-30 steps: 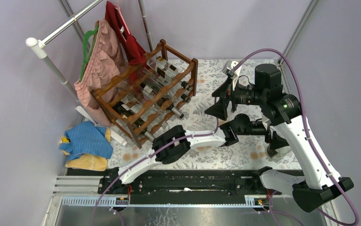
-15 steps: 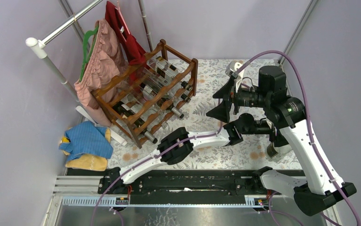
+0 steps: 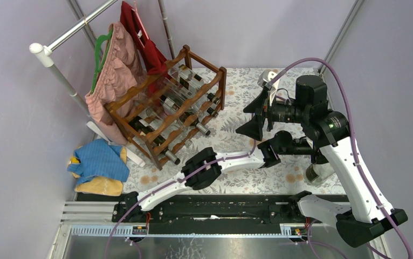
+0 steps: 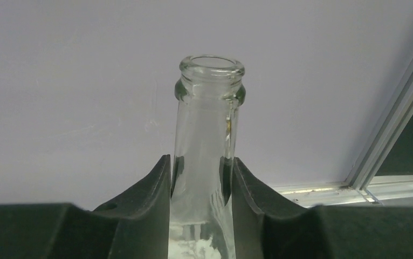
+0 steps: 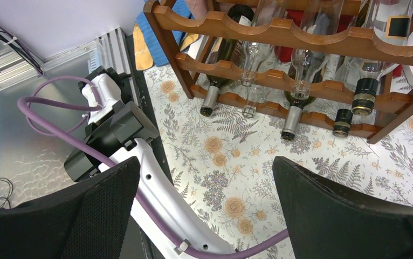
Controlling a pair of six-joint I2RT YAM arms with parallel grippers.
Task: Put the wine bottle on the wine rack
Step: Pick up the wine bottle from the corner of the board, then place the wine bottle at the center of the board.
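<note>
Moved: over the last second both arms have drifted toward 3 o'clock, and the wine rack (image 3: 166, 108) has not shifted.
Left hand (image 4: 200, 162): narrow, its two black fingers (image 4: 150, 189) pressed against either side of the neck of the wine bottle (image 4: 207, 135).
Wine bottle: clear glass, open mouth uppermost in the left wrist view; from the top camera its body shows at about 4 o'clock on the desk (image 3: 231, 135), partly under the right arm, well apart from the rack.
Right hand (image 5: 205, 162): wide and holding nothing, above the floral cloth, facing the rack.
Wine rack: at about 10 o'clock, its scalloped rails carrying stored bottles (image 5: 293, 116) with necks pointing outward.
</note>
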